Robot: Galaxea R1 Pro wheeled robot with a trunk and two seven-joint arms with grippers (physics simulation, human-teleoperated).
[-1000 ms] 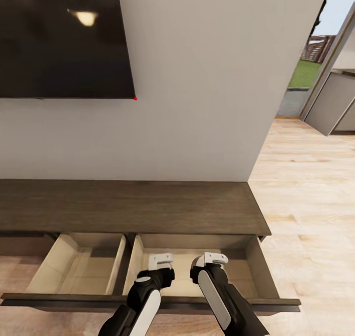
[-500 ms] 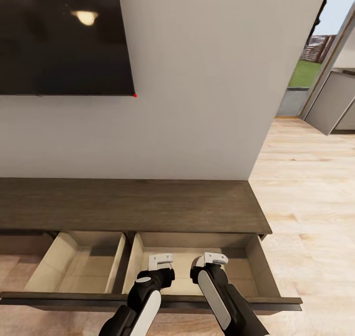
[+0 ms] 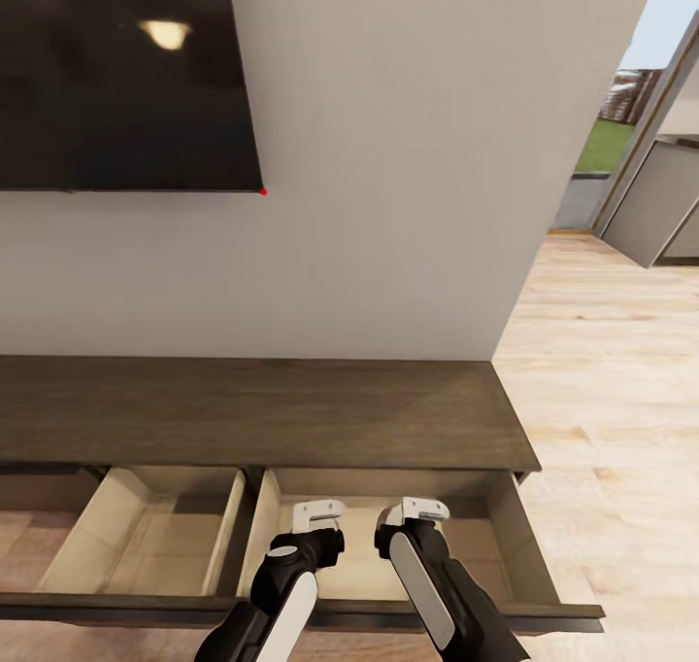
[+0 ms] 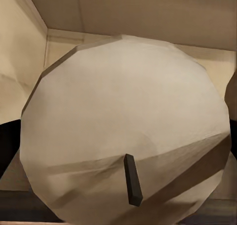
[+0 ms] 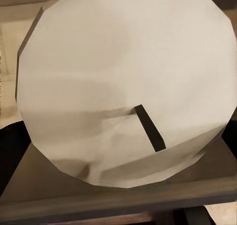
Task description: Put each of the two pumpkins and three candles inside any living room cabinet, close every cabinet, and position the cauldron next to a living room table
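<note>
Beige drawer [image 3: 485, 546] of the cabinet [image 3: 291, 410] lies directly beneath both grippers, each clamped on a candle: left [image 4: 123, 136], right [image 5: 123, 86].

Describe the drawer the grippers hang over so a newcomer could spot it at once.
Below the wall-mounted black screen runs a long dark-brown cabinet. Two pale-lined drawers stand open; it is the wider one at the cabinet's right end, nearest the doorway.
</note>
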